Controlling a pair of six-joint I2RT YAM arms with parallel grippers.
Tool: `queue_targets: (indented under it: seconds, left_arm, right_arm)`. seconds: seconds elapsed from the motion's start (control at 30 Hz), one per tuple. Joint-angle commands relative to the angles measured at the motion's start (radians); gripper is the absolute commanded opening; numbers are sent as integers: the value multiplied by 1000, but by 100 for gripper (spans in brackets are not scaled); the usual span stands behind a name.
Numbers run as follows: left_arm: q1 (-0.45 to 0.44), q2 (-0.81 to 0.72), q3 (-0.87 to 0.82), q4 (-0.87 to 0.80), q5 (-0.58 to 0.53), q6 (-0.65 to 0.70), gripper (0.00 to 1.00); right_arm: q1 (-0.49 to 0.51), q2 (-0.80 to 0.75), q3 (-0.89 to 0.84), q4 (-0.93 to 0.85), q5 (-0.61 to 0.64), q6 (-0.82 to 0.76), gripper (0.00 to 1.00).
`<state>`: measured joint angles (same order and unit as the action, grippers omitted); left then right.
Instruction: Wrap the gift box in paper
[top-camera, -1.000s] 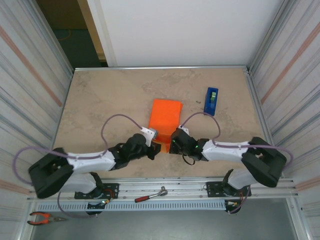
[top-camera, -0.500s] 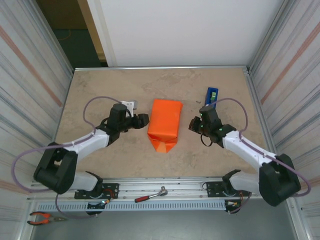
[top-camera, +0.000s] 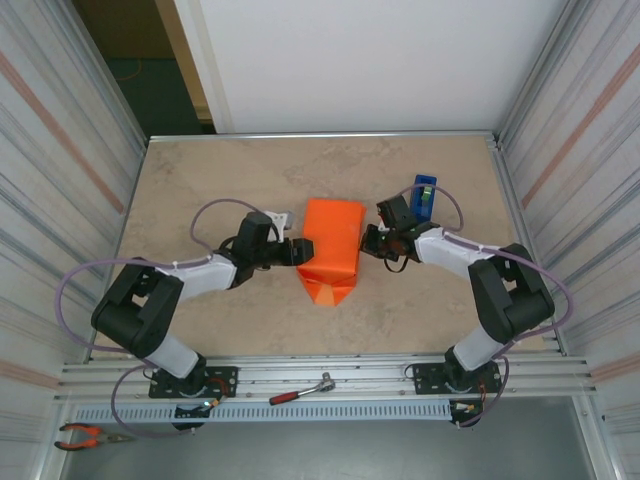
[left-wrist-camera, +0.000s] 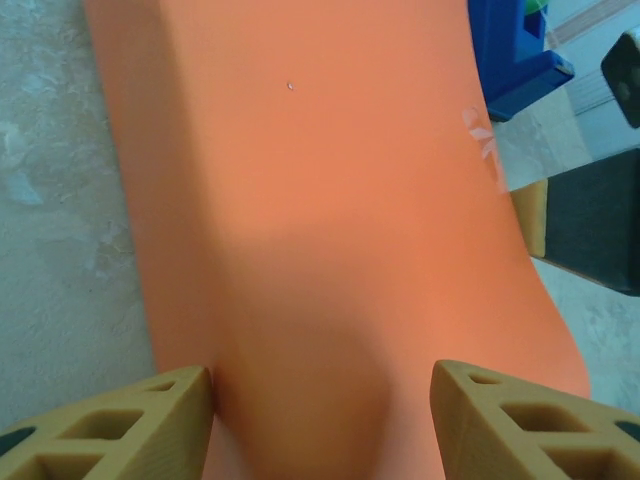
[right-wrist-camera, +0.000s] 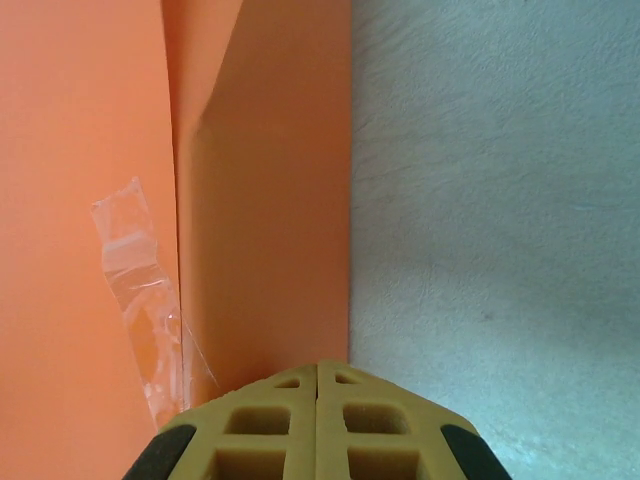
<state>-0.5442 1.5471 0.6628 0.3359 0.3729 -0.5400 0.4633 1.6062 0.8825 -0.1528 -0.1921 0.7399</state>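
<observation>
The gift box (top-camera: 331, 248), sheathed in orange paper (left-wrist-camera: 320, 200), is lying in the middle of the bench (top-camera: 200, 180) while both arms are reaching inward, the left gripper (top-camera: 293, 250) spreading its jaws partway around the left flank, gripping nothing, and the right gripper (top-camera: 372, 244), jaws shut and empty, seemingly pressing the opposite fold flat.

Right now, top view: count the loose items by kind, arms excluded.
paper-wrapped gift box: 1
tape dispenser: 1
hand tools: 2 (ratchet, pliers)
Total: 4
</observation>
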Motion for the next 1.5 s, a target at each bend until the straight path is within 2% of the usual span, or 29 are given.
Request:
queue_targets:
  seconds: [0.0, 0.13, 0.23, 0.37, 0.5, 0.57, 0.63, 0.7, 0.77, 0.9, 1.07, 1.27, 1.47]
  left_arm:
    - [-53, -45, -33, 33, -9, -33, 59]
    - [-94, -70, -52, 44, -54, -53, 59]
    - [-86, -91, -46, 15, -74, -43, 59]
    - [-47, -176, -52, -48, -96, -22, 61]
    - [-35, -310, -95, -147, -134, -14, 62]
    - [-37, -372, -139, -161, -128, -28, 52]
    - [-46, -432, -185, -185, -123, -43, 28]
    - [-71, -480, -221, -216, -129, -52, 9]
    - [-105, -517, -260, -230, -140, -66, 1]
    - [-196, -547, -326, -203, -186, -107, 0]
    - [-295, -474, -346, -109, -239, -132, 0]
    - [-326, -326, -308, 3, -244, -128, 0]
    - [-329, -226, -250, 54, -246, -101, 0]
  right_arm:
    - [8, 48, 50, 16, -57, -40, 0]
    - [20, 85, 84, 18, -80, -42, 0]
    - [14, 78, 95, 0, -79, -49, 0]
    - [-23, -18, 47, -28, -42, -57, 0]
    - [-55, -179, -56, -47, -22, -46, 0]
    - [-47, -247, -104, -59, -26, -38, 0]
    - [-16, -312, -158, -64, -10, -20, 0]
    - [30, -359, -198, -74, 14, 1, 0]
    - [84, -393, -232, -66, 44, 33, 0]
    - [205, -402, -284, -15, 103, 97, 0]
    - [302, -329, -295, 66, 155, 143, 0]
    - [349, -250, -293, 117, 185, 174, 0]
    - [365, -250, -329, 131, 204, 200, 0]
